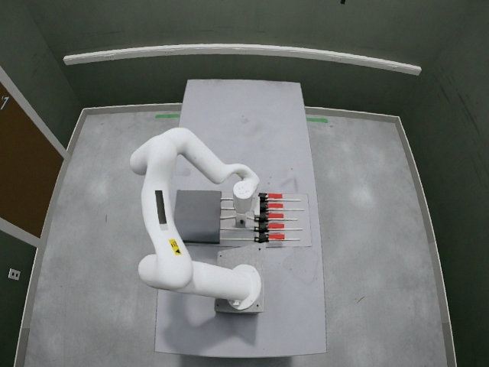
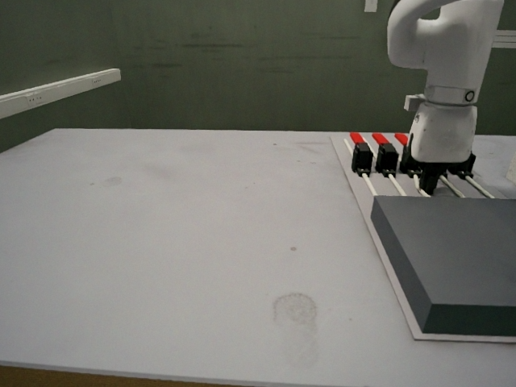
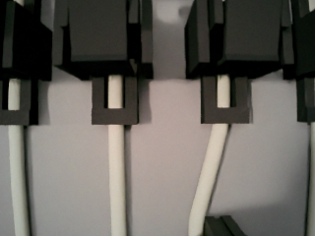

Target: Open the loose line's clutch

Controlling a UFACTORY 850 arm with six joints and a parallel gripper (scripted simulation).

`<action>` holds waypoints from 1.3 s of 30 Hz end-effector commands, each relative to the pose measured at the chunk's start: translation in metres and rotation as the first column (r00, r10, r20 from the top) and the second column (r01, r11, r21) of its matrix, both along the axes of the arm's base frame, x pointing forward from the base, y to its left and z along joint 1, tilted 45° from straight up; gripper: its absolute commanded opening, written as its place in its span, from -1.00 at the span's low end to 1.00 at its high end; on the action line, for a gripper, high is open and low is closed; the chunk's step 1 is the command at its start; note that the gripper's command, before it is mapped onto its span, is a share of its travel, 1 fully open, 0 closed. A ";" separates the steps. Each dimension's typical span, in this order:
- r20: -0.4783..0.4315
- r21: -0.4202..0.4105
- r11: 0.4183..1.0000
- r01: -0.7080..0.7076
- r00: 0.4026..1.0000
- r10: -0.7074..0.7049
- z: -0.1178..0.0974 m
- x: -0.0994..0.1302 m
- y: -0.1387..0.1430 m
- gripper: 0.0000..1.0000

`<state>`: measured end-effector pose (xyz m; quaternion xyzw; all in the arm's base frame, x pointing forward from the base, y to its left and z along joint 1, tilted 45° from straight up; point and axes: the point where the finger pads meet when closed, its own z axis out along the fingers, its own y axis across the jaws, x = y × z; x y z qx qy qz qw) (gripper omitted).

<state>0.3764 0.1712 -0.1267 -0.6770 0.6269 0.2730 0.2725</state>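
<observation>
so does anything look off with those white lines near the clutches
Yes: in the wrist view one white line bows sideways below its black clutch, where the shut gripper presses beside it. The neighbouring line runs straight.
</observation>
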 end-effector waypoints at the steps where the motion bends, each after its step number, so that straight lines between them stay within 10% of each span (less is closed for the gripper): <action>1: 0.001 0.000 1.000 0.001 1.000 -0.001 0.000 0.005 0.000 -1.00; 39: 0.001 0.000 1.000 0.001 1.000 -0.001 0.001 0.015 0.001 -1.00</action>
